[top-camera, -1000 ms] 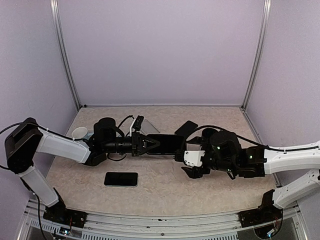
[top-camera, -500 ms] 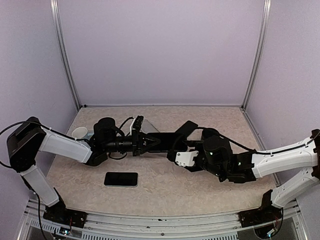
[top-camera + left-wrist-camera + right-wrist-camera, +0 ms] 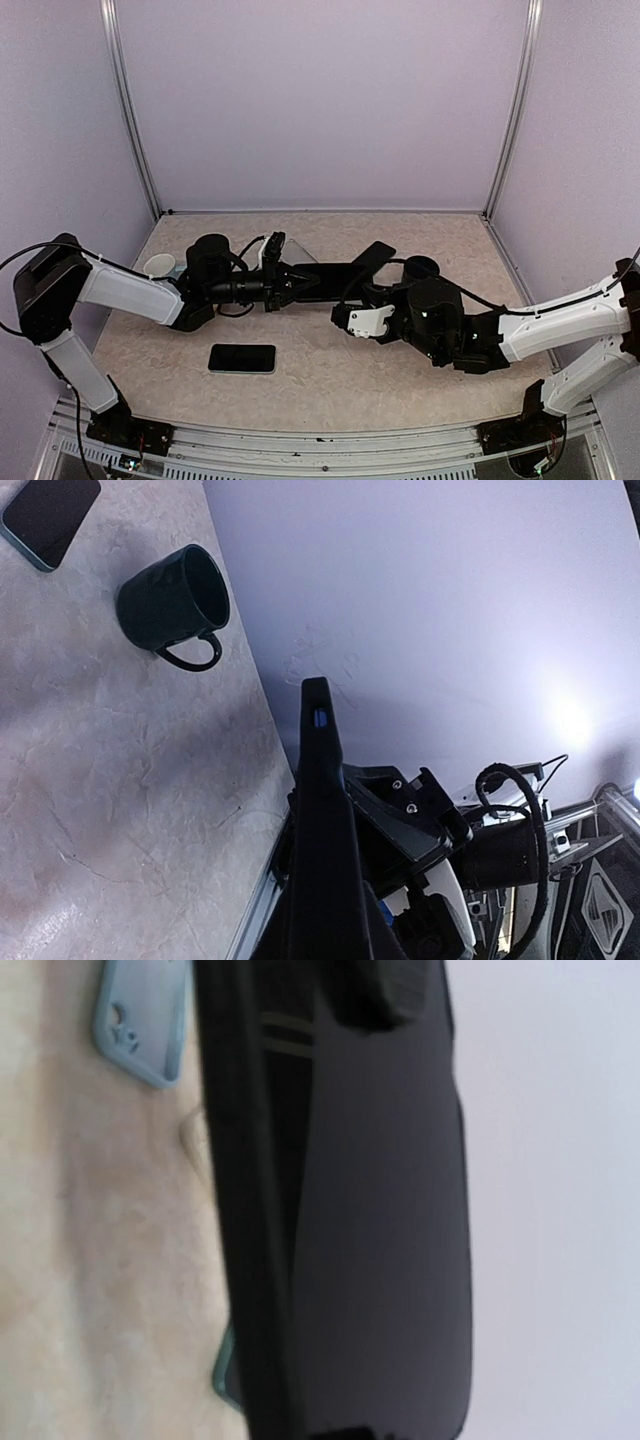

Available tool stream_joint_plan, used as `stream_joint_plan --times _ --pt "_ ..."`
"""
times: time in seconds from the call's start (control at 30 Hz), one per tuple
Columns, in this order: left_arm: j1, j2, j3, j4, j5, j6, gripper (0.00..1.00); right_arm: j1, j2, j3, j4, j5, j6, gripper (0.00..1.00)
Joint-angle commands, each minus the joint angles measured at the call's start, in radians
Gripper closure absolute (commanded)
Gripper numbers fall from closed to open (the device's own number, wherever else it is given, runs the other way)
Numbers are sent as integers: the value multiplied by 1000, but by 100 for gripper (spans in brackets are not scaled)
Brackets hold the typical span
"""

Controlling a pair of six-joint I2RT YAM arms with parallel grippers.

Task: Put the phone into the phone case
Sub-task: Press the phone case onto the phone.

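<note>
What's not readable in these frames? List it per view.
- Top view: the right gripper tips sit under its own wrist, so whether they have closed on the black slab is unclear.
- Right wrist: the slab fills the middle of the blurred frame; phone or case, cannot tell.
- Left wrist: the slab is edge-on, its faces hidden; the left gripper fingers are cut off by the bottom edge.

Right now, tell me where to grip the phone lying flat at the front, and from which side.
Grip the phone across its two long edges, near the middle, coming straight down from above. It lies flat with its length running left to right, so the narrow width probably fits between the fingers, and its low profile offers little to catch from the side.
</note>
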State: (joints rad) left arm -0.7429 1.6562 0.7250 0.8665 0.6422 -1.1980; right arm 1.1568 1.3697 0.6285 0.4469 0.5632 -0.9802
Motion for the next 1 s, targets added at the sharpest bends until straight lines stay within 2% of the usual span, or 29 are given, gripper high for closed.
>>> stream_joint_plan --times 0.0,0.13,0.33,0.57,0.6,0.63,0.7,0.73,0.8,0.87,0.97 --pt "-1 -20 37 -10 5 145 100 11 -21 34 -100 -89 78 100" --pt "-2 -44 37 -101 -32 225 100 11 -62 64 -213 -187 146 100" --pt "-10 -61 37 -145 -54 288 100 5 -79 98 -297 -280 228 100" --pt "-23 -82 41 -188 -77 339 100 -9 -92 142 -365 -309 303 99" --pt "-23 -82 40 -190 -78 340 100 -11 -98 146 -373 -311 309 94" --pt "-23 -84 40 -192 -78 343 100 -13 -104 151 -383 -313 316 86" --pt "-23 -83 40 -195 -73 348 100 -18 -115 160 -413 -321 331 53" --pt "-23 -83 42 -196 -69 354 100 -21 -117 165 -429 -326 339 39" --pt "-24 -85 42 -196 -60 362 100 -26 -123 174 -458 -343 359 21" --pt "-25 -88 42 -196 -50 374 100 -36 -132 178 -481 -371 378 10" --pt "-30 -94 43 -193 -31 390 100 -56 -145 183 -503 -428 404 2"
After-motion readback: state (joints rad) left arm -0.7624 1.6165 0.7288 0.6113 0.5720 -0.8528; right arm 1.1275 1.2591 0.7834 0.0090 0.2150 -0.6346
